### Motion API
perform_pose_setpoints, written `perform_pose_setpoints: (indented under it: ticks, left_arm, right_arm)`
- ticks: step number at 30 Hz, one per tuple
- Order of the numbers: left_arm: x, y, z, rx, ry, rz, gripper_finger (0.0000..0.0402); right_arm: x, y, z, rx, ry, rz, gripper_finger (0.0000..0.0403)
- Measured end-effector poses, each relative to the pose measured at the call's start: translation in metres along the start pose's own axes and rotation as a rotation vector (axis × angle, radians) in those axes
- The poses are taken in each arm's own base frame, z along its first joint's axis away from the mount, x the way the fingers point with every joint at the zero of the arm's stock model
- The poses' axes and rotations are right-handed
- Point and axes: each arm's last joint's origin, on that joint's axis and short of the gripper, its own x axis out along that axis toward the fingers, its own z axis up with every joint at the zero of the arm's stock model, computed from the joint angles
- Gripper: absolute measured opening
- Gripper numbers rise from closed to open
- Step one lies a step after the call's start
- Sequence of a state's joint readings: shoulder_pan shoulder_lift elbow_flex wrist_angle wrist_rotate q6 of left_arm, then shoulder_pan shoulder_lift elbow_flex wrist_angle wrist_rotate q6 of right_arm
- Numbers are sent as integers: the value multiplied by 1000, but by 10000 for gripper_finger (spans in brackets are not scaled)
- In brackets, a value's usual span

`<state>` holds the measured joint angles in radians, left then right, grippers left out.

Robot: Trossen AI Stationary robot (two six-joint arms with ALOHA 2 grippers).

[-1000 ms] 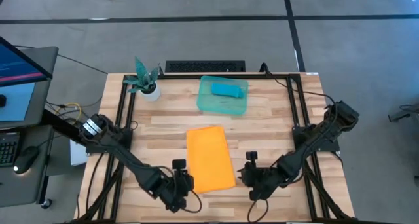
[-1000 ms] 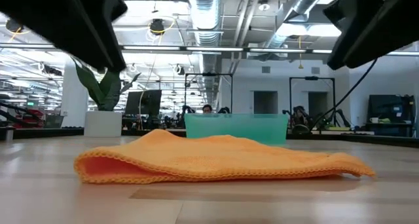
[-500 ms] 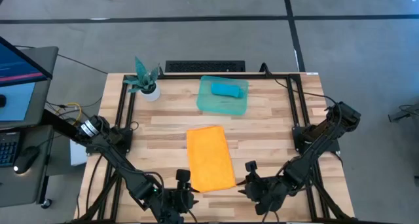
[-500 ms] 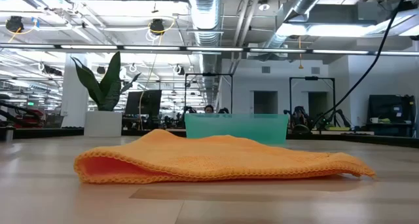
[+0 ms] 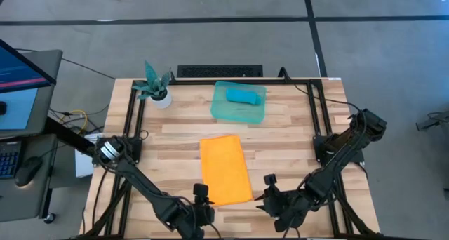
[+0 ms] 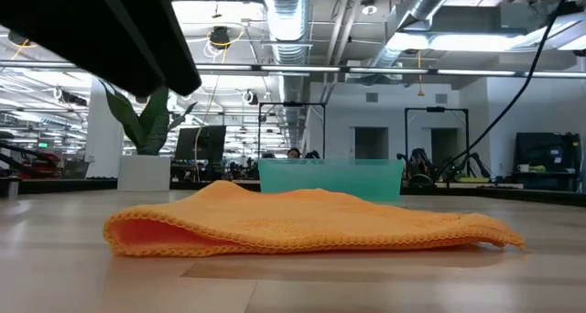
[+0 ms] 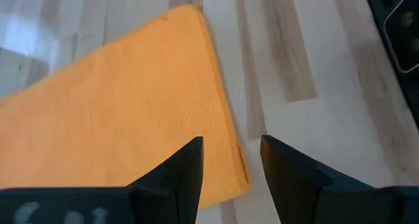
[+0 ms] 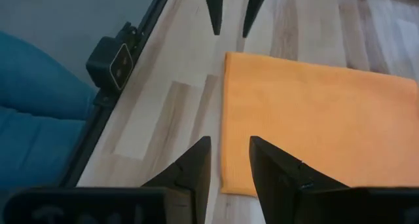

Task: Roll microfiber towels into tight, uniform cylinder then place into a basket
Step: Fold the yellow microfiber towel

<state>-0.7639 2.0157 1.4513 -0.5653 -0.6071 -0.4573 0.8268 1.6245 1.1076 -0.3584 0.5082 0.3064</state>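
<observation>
- On the worktop (image 5: 295, 135), seen from above: the orange towel (image 5: 225, 169) lies flat in a long rectangle near the front edge. The turquoise towel (image 5: 244, 95), already bunched into a roll, sits inside the basket (image 5: 238, 112) at the far side, beside a small potted plant (image 5: 156, 86). The left gripper (image 5: 200, 206) stands at the towel's front left corner, the right gripper (image 5: 270, 194) just off its front right corner. Judged from this, both arms flank the near short edge so as to start the roll from there.
- At worktop height: the orange towel (image 6: 311, 221) rests slack with its folded edge facing the camera, nothing touching it; the basket (image 6: 331, 178) stands behind it. A dark arm section crosses the upper left; which arm cannot be told here.
- From the left wrist: both fingers (image 7: 175, 178) stand partly apart, holding nothing. The orange towel (image 7: 111, 126) has its near corner lying at the gap between them, below the tips; contact cannot be confirmed.
- From the right wrist: the fingers (image 8: 280, 171) are partly open and empty. The orange towel (image 8: 314, 129) has its front edge running just ahead of the gap, with the other arm's fingers (image 8: 213, 8) visible beyond the far corner.
</observation>
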Motion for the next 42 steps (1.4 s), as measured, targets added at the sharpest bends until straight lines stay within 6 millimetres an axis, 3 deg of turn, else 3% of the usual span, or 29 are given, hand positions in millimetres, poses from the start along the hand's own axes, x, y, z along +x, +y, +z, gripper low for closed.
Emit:
perform_pose_setpoints:
  ticks: [10, 14, 22, 33, 42]
  left_arm:
    - [8, -5, -6, 41, 46, -36, 146]
    - [23, -7, -11, 48, 87, -49, 146]
    - [33, 2, -12, -24, 147, -81, 146]
    - [40, 8, -25, -48, 195, -49, 146]
    - [45, 11, -37, -63, 198, -33, 146]
  right_arm:
    - [11, 1, -5, 11, 29, -28, 158]
    - [28, 4, -13, -66, 74, -49, 184]
    - [66, -7, -24, -90, 156, -90, 218]
    - [109, -21, -44, -42, 290, 7, 217]
    - [115, -33, -43, 26, 304, 17, 216]
